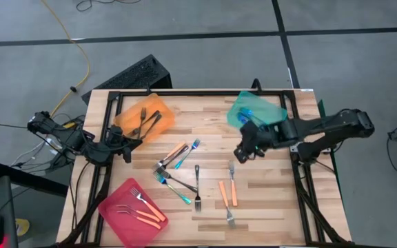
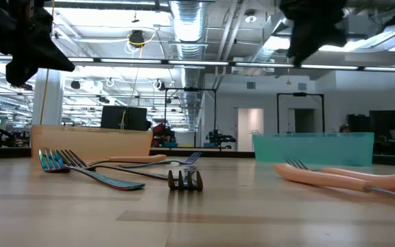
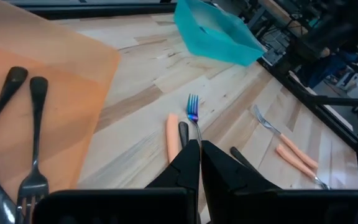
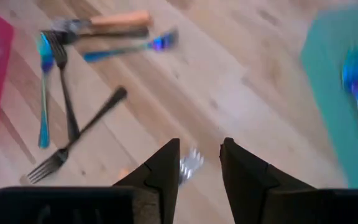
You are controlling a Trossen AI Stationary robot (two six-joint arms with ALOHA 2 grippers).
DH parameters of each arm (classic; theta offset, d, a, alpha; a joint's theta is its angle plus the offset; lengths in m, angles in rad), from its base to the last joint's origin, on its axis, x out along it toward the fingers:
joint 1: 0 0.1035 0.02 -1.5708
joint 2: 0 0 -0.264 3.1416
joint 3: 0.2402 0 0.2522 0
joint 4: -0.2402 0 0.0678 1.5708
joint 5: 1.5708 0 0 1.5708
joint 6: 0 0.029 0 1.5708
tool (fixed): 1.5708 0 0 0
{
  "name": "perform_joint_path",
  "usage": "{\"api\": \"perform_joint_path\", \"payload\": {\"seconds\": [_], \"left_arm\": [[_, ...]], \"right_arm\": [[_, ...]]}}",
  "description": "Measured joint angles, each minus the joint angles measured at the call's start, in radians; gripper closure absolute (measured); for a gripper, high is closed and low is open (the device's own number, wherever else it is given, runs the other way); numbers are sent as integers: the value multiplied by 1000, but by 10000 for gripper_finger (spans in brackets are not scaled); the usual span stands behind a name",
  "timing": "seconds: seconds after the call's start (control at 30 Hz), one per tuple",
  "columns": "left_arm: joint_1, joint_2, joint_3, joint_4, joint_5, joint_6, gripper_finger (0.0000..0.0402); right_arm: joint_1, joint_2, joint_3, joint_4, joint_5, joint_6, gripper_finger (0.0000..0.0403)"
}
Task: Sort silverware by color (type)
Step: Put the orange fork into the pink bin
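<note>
The wooden table [image 1: 267, 207] stands on a grey floor, with an open hall behind it in the low view. Taking the central fork cluster [image 1: 178, 172] as landmark: to its left, the pink tray [image 1: 112, 207] holds 3 orange-handled forks and the orange tray [image 1: 158, 109] holds 2 or 3 dark forks. The left gripper [image 1: 126, 146] hangs left of the cluster, beside the orange tray, fingers together and empty. The cluster mixes orange, blue and dark forks. Right of it lie the orange-handled forks [image 1: 227, 196]. The right gripper [image 1: 243, 153] hovers right of the cluster, fingers apart, nothing between them. Beyond it, the teal tray [image 1: 276, 112] holds blue forks. Forks are judged light, rigid and slippery on metal; grasp mid-handle, across its width. Crossed handles in the cluster hide contact points, and the teal tray's count is unreadable.
</note>
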Motion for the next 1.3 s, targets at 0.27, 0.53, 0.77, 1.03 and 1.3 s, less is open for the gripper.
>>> {"api": "perform_joint_path", "payload": {"seconds": [0.27, 0.53, 0.77, 1.03, 1.3], "left_arm": [[0, 0, 0, -19, 1, -9, 401], [0, 10, 0, -21, 3, 22, 375], [0, 20, 0, -41, 13, 13, 330], [0, 20, 0, -72, 29, -26, 314], [0, 20, 0, -72, 39, -31, 314]], "right_arm": [[200, 87, -13, -85, 70, 380, 230], [290, 270, -13, -51, 18, 583, 159], [333, 415, -13, -10, 11, 657, 154], [337, 530, -13, 80, -45, 660, 154], [335, 577, -11, 98, -62, 682, 154]]}}
